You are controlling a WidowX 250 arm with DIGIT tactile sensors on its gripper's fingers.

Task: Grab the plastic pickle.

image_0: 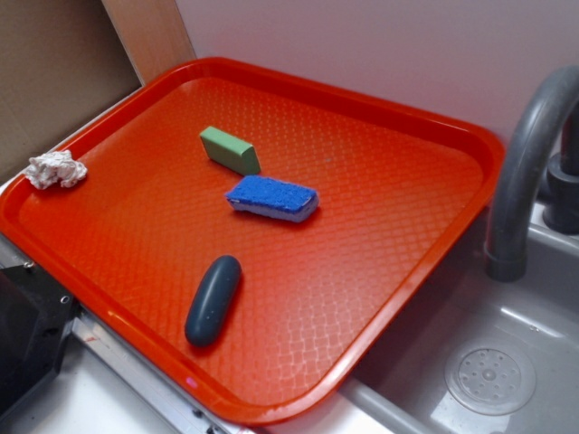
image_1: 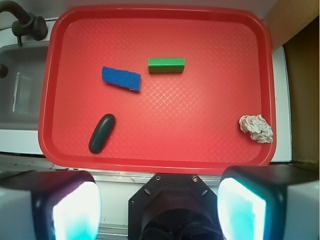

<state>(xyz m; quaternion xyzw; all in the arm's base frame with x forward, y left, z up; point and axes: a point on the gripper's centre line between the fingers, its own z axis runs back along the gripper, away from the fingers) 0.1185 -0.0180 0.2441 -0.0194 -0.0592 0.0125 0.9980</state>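
Pickle (image_1: 102,133) lies untouched at the tray's (image_1: 200,160) lower left; our claw (image_1: 160,200), fingers apart, holds nothing. Next we approach, descending over it.

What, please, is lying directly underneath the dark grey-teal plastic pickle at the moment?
The dark grey-teal oblong plastic pickle lies flat on the textured orange-red plastic tray, apart from the other objects. The strip of tray beneath it is covered, so nothing there can be confirmed.

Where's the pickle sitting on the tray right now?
In the wrist view, the plastic pickle lies at the lower left of the red tray, just below the blue sponge, near the sink-side rim.
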